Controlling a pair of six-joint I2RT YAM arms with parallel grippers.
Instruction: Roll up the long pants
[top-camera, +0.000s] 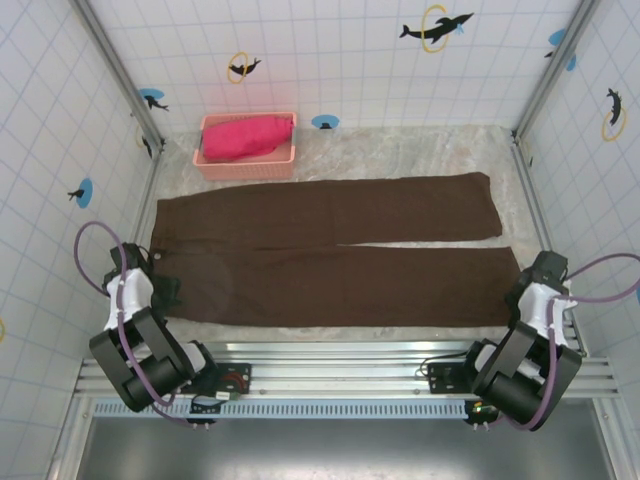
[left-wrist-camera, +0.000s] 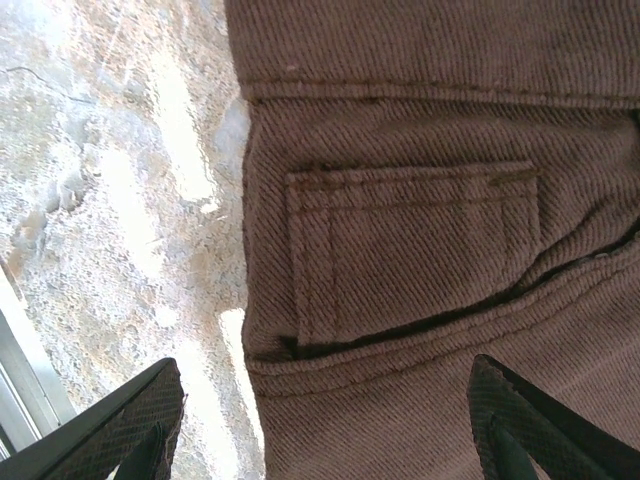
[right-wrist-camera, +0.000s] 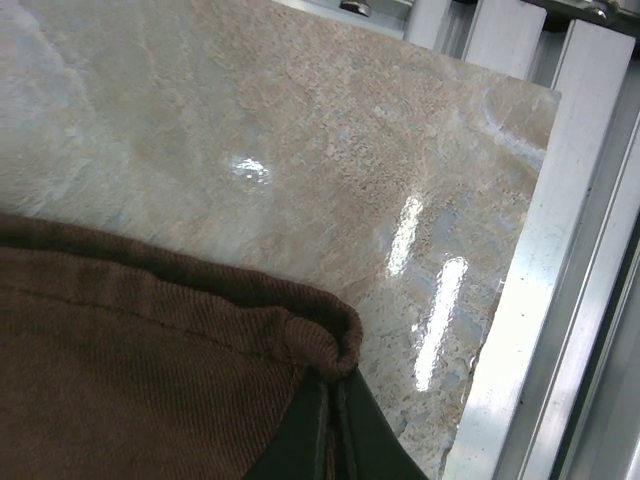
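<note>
Two legs (top-camera: 330, 212) flat; right end effector (right-wrist-camera: 331, 425) apparently pinches the long pants (top-camera: 330, 285) (left end effector (left-wrist-camera: 325, 370) gapes).

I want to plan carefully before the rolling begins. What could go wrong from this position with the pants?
1. The right gripper pinches only one hem corner of the pants; the thin grip may slip, or the roll may start crooked.
2. The left gripper hangs open above the waist pocket, holding nothing, so the cloth may slide rather than roll.
</note>
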